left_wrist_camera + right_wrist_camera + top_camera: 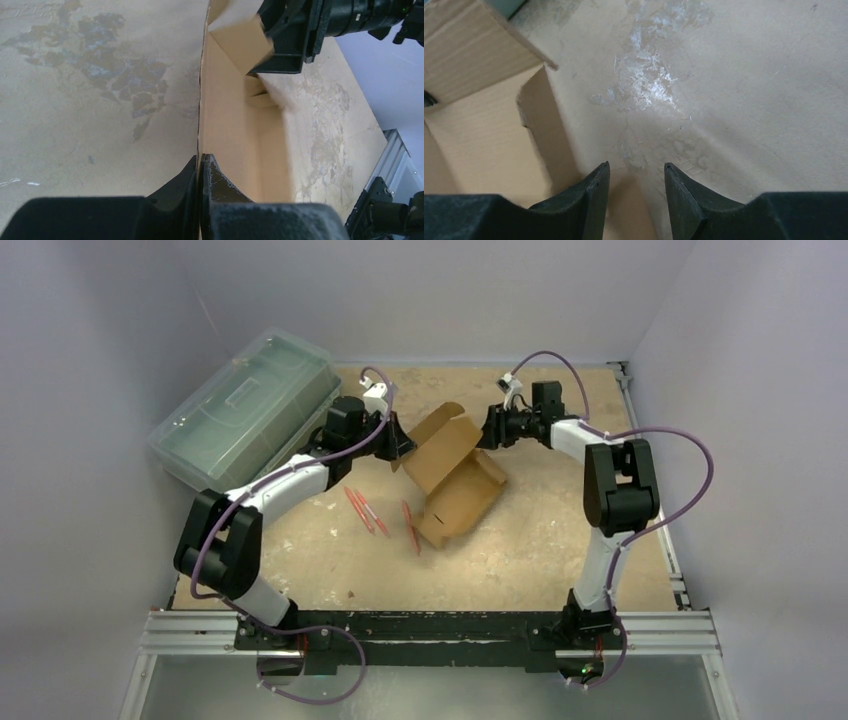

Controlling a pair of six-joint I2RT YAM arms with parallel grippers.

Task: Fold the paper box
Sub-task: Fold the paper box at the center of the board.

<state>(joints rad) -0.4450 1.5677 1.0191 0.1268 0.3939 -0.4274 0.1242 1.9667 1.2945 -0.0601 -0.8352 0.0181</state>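
Note:
The brown paper box [457,480] lies partly folded in the middle of the table, with its walls and flaps raised. My left gripper [399,449] is shut on the box's left wall. In the left wrist view its fingertips [201,159] pinch the thin upright edge of the cardboard [225,115]. My right gripper [490,430] is at the box's far right flap. In the right wrist view its jaws [636,167] stand open and hold nothing, with the box [474,130] just to their left. The right gripper also shows in the left wrist view [285,37], against a flap.
A large translucent green plastic case [245,405] lies at the back left, close behind my left arm. Thin red sticks [365,510] lie on the table left of the box. White walls enclose the table on three sides. A metal rail [430,632] runs along the near edge.

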